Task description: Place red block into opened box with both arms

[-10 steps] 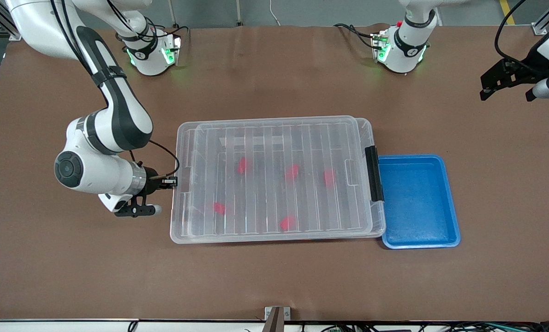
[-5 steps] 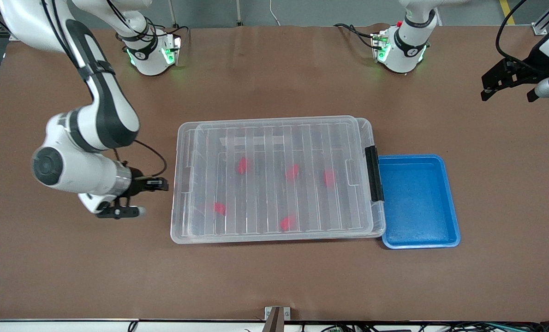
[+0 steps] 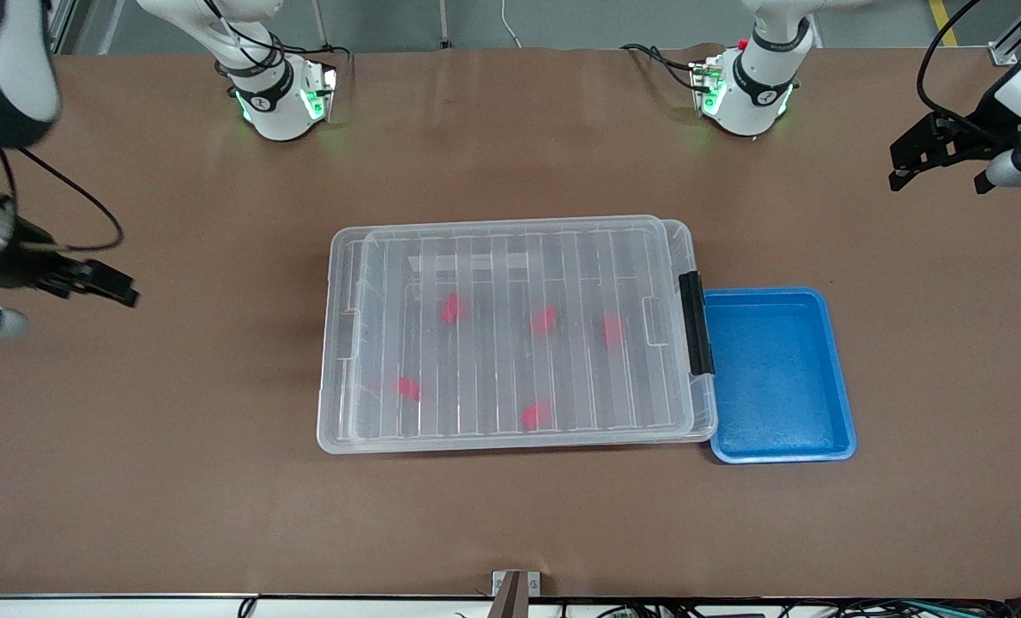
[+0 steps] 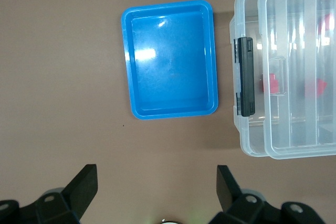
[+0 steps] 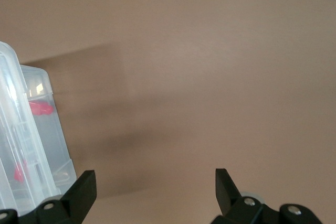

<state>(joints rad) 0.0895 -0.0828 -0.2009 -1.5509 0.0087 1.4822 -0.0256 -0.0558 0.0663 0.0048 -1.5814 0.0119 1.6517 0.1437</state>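
**Lid over the box, five red blocks inside, both arms clear**

Nearest the front camera, the brown table (image 3: 510, 524) is bare along its edge. Next comes the large shallow clear plastic box (image 3: 339, 433), set mid-table with its long sides parallel to that edge. Its ribbed clear lid (image 3: 519, 249) lies on top, offset slightly toward the right arm's end, so a strip of the box's rim shows at the left arm's end. Through the lid five tiny bright red plastic blocks show on the box floor — which one is the red block (image 3: 534, 415) of the task cannot be told, but none lies outside. The black bar handle (image 3: 695, 323) touches the small opaque blue tray (image 3: 721, 451), which is empty; judging by that, the tray has given up its load.

Farther off, the right gripper (image 3: 90, 279) hangs over the table's edge at the right arm's end, jaws spread and empty. The left gripper (image 3: 931, 154) waits over the corner at the left arm's end, also spread wide, holding nothing.
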